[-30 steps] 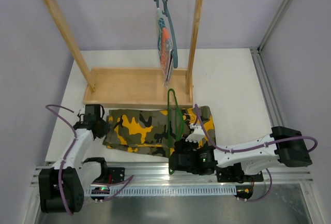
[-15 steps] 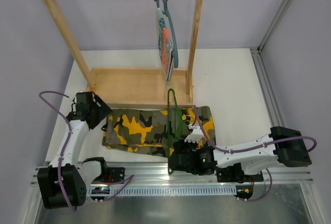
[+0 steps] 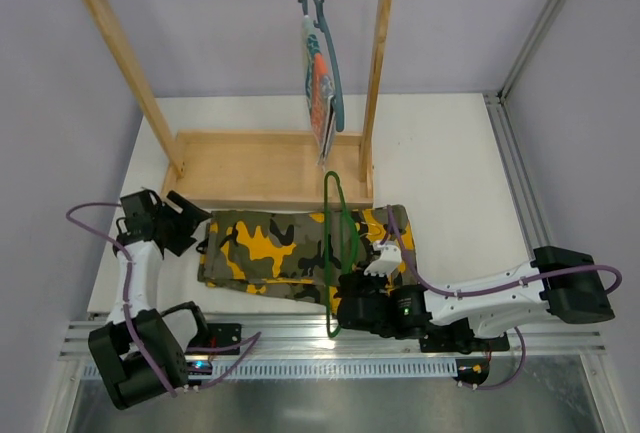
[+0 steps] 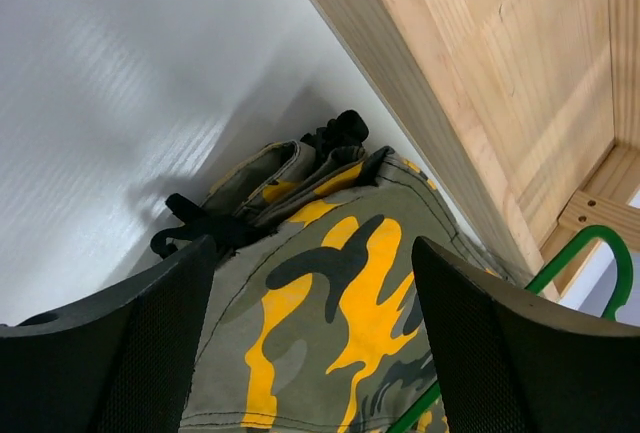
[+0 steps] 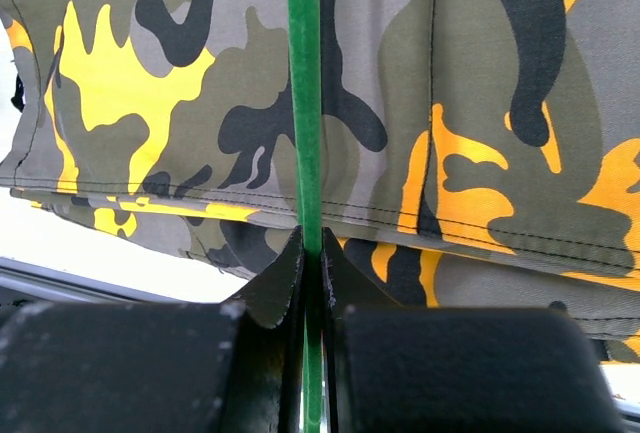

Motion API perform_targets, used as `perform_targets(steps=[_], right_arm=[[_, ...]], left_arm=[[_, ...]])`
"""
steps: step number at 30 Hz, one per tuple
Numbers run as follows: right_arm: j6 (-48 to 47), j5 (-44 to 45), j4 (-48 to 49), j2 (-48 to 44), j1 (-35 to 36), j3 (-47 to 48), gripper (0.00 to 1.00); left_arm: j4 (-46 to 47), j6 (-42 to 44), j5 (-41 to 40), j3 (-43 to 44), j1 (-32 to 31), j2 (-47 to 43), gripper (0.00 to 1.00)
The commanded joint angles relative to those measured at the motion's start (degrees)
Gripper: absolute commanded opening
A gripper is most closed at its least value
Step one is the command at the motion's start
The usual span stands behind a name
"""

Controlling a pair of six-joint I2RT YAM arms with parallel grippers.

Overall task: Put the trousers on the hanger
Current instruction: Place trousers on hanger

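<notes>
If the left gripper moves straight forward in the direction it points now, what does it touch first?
The left gripper would most likely meet the trousers first: their end with the black strap lies right ahead between its open fingers. The gap to them is hard to judge.

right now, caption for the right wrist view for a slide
The green hanger pinched in the shut right tool, camouflage trousers spread behind it.

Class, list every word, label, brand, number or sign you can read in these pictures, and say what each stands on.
None: no text can be read in any view. The trousers carry only a camouflage print, the striped cloth only a pattern, and the green hanger and wooden rack are bare.
</notes>
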Motion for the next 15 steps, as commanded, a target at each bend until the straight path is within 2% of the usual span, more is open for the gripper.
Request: perform_targets(steps=[1,3,5,8,11,15], right_arm=[[-0.6,3.1,2.5,-2.4,0.0,-2.0,0.04],[-0.6,3.8,3.2,-3.6,-0.1,-2.6,0.04],[-1.8,3.9,4.6,-4.7,-0.4,-3.1,0.04],[-4.0,3.9,4.4,-5.0,-0.7,-2.3,0.04],[-4.7,3.5,3.8,-4.3,-0.7,-1.2,0.03],[-4.2,2.8,4.7,-3.4,-0.7,-1.4,0.04]], left_arm=[[-2.5,-1.6,-7.4,1.2,-1.6,-2.5,0.80],[-2.5,-3.2,-11.1,-0.7,-3.6,-1.8,0.78],[2.0,-6.0,-10.5,-6.1,-4.6,-2.0,0.78],[3.6,-6.9,-11.5,-9.7,-4.6,-3.7,0.78],[2.2,-8.2,-13.2,-10.6,-4.6,-6.5,0.78],[1.0,-9.5,-15.3,-10.2,-6.3,-4.0,0.79]])
